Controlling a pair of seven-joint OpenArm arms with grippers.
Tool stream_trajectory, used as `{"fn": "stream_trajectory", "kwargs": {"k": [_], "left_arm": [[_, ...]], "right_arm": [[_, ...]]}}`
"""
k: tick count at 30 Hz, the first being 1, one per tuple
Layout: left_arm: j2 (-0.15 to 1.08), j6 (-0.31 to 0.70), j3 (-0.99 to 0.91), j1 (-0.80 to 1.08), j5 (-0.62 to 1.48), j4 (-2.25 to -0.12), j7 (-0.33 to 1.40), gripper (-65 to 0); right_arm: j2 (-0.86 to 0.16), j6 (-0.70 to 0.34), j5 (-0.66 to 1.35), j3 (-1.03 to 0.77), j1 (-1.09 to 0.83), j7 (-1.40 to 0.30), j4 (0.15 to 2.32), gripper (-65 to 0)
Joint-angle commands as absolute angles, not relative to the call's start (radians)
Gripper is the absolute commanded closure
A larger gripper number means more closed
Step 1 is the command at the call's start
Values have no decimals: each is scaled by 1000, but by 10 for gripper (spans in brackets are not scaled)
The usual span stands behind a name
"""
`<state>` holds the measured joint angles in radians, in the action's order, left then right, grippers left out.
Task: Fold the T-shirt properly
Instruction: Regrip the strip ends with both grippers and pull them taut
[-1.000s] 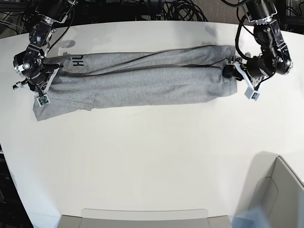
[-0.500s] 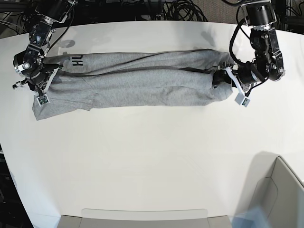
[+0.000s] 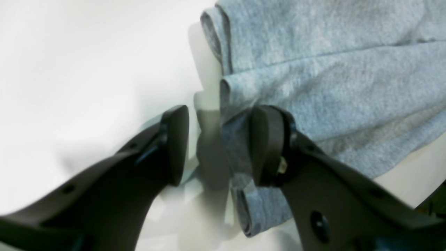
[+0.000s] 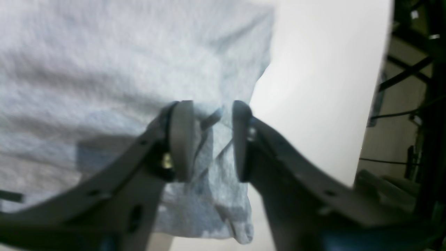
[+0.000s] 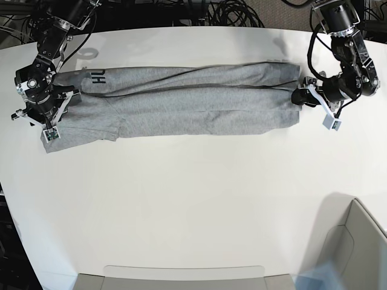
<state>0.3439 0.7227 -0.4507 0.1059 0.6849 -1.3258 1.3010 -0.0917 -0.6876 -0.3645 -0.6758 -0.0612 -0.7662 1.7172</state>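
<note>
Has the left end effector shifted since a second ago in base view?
Yes. The left end effector went in toward the table's middle with the T-shirt end, then came back out toward the right table edge, now slightly higher in frame than a second ago.

T-shirt (image 5: 181, 99) across table (image 5: 193, 205), hands at ends

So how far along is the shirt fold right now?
Done: the heather-grey cotton T-shirt lies as a long band across the white table, both long sides folded inward, a seam along its length. In hand: the left pincer and right pincer stand open at opposite ends, neither holding cloth. Left: the crosswise folds; the band is at full length, one sleeve sticking out.
</note>
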Motion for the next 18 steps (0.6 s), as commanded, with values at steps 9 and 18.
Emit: {"fn": "stream_trajectory", "kwargs": {"k": [9,18], "left_arm": [[337,698,-421,128,581,-1310,1396,0],[306,698,-357,96,584,-1310,1396,0]], "right_arm": [[-93,-698,-243,-743,-50,-756,1797,-261],[-91,-698,-243,-743,-50,-756,1794,-261]]}}
